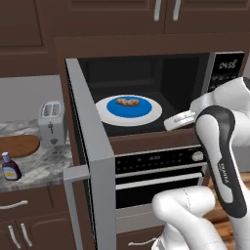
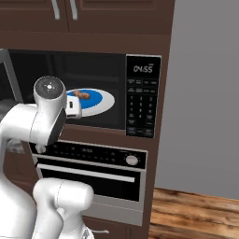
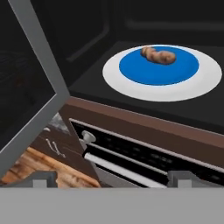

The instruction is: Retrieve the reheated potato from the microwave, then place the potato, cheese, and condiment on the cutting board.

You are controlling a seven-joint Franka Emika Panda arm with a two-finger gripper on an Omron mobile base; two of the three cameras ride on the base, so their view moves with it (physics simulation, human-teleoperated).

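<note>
The microwave (image 1: pixel 222 68) stands with its door (image 1: pixel 90 146) swung wide to the left. Inside, the small brown-orange potato (image 1: pixel 128 103) lies on the blue centre of a white plate (image 1: pixel 151 113). My gripper (image 1: pixel 169 122) hovers at the cavity's front right edge, just right of the plate and apart from it. In the hand view the potato (image 3: pixel 157 55) lies ahead and above, and the gripper (image 3: pixel 113 179) is open with nothing between its fingertips. On the counter at left lie the reddish cutting board (image 1: pixel 17 145) and the condiment bottle (image 1: pixel 10 167). The cheese is out of view.
A white toaster (image 1: pixel 52 122) stands to the right of the board against the cabinet side. A knobbed oven (image 1: pixel 156 171) sits directly under the microwave. The open door juts out between the counter and the cavity. Wooden floor (image 2: pixel 196 212) lies at right.
</note>
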